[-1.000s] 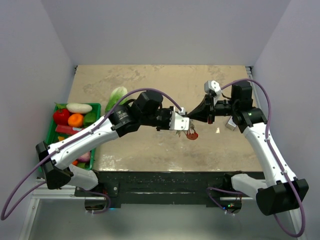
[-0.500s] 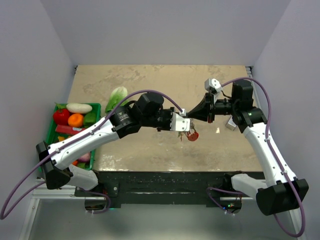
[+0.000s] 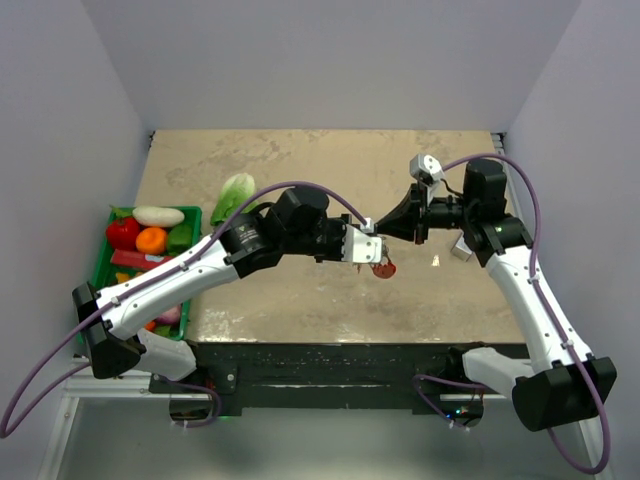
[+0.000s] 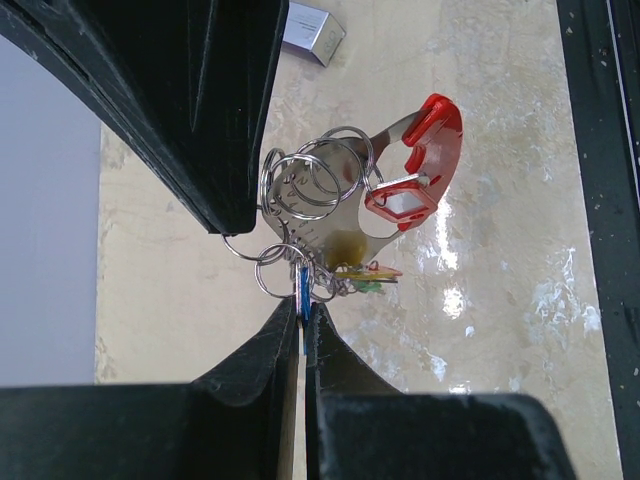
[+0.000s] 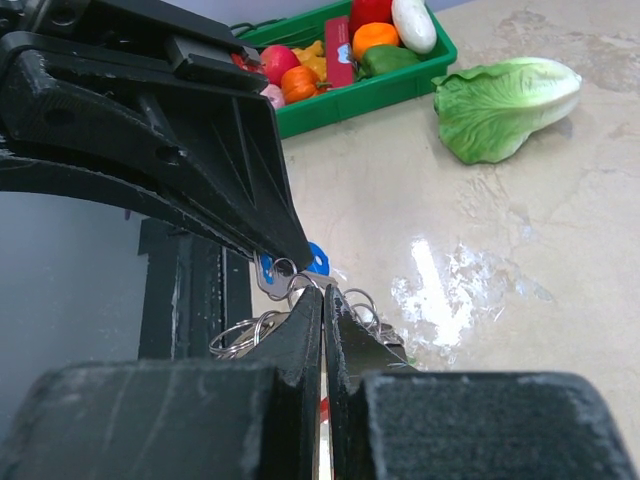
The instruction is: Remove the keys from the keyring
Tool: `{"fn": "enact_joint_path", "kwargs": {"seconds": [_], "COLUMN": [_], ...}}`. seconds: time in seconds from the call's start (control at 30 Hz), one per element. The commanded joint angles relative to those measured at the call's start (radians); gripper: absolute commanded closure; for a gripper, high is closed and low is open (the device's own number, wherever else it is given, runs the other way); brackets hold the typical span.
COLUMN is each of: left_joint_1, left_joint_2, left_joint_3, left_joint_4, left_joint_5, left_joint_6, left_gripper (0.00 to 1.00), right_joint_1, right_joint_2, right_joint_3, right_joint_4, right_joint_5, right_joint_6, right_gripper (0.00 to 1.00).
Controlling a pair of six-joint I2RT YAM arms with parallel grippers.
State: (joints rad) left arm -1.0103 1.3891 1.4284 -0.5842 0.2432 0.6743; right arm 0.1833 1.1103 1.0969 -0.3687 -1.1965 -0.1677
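The keyring (image 4: 310,180) is several linked silvery rings, held in the air between both grippers above the table's middle. From it hang a red fob (image 4: 430,150) and green and yellow tags (image 4: 370,275). My left gripper (image 4: 303,310) is shut on a blue-headed key (image 5: 318,258) at the bunch's lower edge. My right gripper (image 5: 322,295) is shut on a thin ring of the keyring, its tips almost touching the left fingertips (image 5: 295,255). From above, the left gripper (image 3: 362,247) and right gripper (image 3: 385,235) meet tip to tip, with the red fob (image 3: 385,268) dangling below them.
A green tray (image 3: 110,260) of toy vegetables sits at the left table edge, with a lettuce (image 3: 233,192) to its right. A small silver block (image 3: 461,248) lies on the table under the right arm. The table's near edge runs well in front of the grippers.
The left gripper has not moved. Both grips on the bunch are unchanged.
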Motion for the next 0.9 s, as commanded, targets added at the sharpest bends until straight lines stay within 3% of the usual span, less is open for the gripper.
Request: {"fn": "enact_joint_path", "kwargs": {"seconds": [0.0, 0.2, 0.5, 0.87], "left_joint_1": [-0.033, -0.033, -0.033, -0.114], "left_joint_2": [-0.005, -0.001, -0.004, 0.045], "left_joint_3": [0.004, 0.007, 0.007, 0.001], "left_joint_4": [-0.111, -0.095, -0.06, -0.059], "left_joint_5": [0.056, 0.019, -0.151, -0.39], "left_joint_6": [-0.021, -0.03, -0.013, 0.042], "left_gripper": [1.0, 1.0, 1.0, 1.0], "right_joint_1": [-0.021, -0.019, -0.019, 0.007], "right_joint_2": [-0.027, -0.03, -0.032, -0.033], "right_joint_3": [0.006, 0.015, 0.057, 0.035], "right_joint_4": [0.131, 0.076, -0.094, -0.092], "right_joint_5": [0.101, 0.161, 0.153, 0.218], "right_joint_6": [-0.006, -0.054, -0.2, -0.165], "right_gripper": [1.0, 1.0, 1.0, 1.0]}}
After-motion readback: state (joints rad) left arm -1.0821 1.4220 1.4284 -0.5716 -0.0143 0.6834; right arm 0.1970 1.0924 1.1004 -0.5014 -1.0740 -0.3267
